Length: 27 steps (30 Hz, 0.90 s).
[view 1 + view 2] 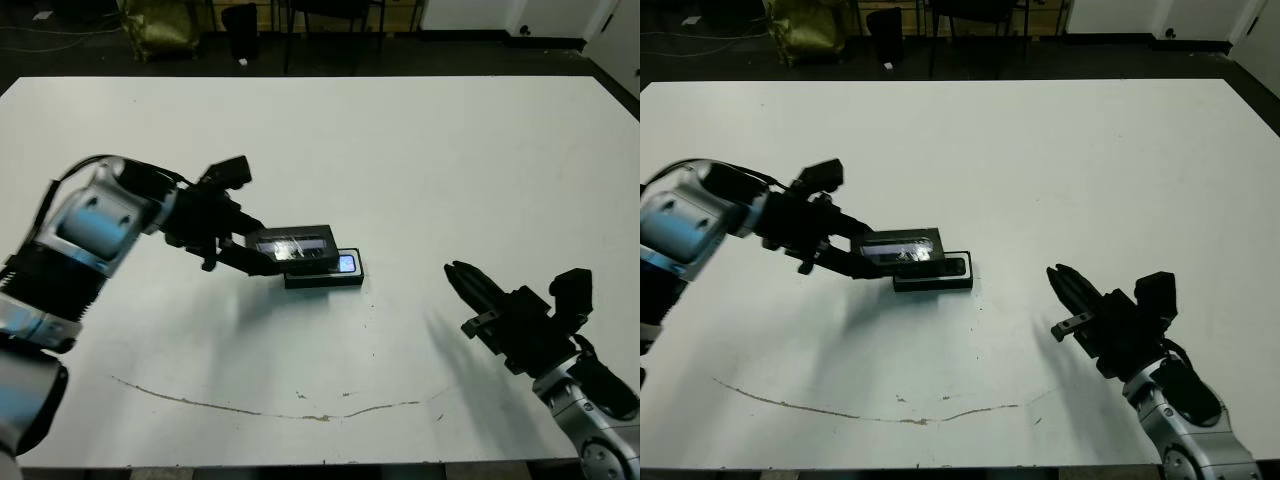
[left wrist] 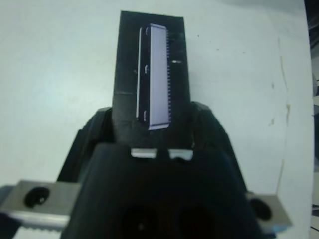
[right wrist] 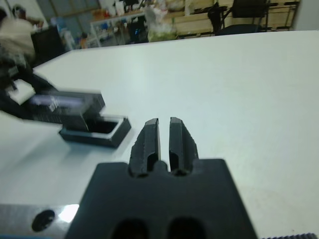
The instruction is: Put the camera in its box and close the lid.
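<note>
Near the middle of the white table (image 1: pixel 420 150) sits the box (image 1: pixel 330 273), a shallow black-walled tray. The lid (image 1: pixel 295 243) hovers tilted over the box's left part, leaving only the right end uncovered, where a pale bluish patch of the inside shows. Whether the camera lies in the box cannot be told; in the right wrist view the open end looks dark and hollow. The left gripper (image 1: pixel 243 247) reaches in from the left of the box and clamps the lid's near end between its two fingers, the glossy lilac strip (image 2: pixel 158 74) facing up. The right gripper (image 1: pixel 468 280) hangs well to the right of the box, holding nothing, its fingers pressed nearly together with just a thin slit between them. A thin brownish scuff line (image 1: pixel 250 408) curves across the table in front of the box.
</note>
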### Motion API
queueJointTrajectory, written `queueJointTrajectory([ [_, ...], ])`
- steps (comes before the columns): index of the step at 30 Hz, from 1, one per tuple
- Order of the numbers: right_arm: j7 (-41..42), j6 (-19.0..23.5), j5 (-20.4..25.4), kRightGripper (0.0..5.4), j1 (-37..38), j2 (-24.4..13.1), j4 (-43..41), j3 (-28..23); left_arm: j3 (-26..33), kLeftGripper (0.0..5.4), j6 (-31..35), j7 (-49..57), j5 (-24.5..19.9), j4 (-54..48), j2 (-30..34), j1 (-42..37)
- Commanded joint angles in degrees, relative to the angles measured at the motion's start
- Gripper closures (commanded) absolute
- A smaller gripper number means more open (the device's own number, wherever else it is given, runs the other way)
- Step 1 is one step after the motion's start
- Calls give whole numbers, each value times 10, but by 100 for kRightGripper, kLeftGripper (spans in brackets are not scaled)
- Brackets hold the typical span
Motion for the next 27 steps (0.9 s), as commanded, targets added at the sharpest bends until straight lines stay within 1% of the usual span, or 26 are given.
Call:
queueJointTrajectory([
  [1,-20,23,20,540,-4,2,-9,-19,-11,311,-8,-4,16,19,-13,-7],
  [7,-29,30,39,540,-7,-3,-19,-31,-7,311,-19,-4,21,40,-29,-6],
  [13,-38,35,33,540,-5,-6,-23,-27,4,311,-48,1,17,43,-40,-1],
  [21,-24,21,26,540,-3,-9,-9,-25,12,311,-41,6,16,54,-63,-13],
  [27,-12,19,25,540,1,-7,-2,-28,14,311,-53,17,23,52,-78,-21],
])
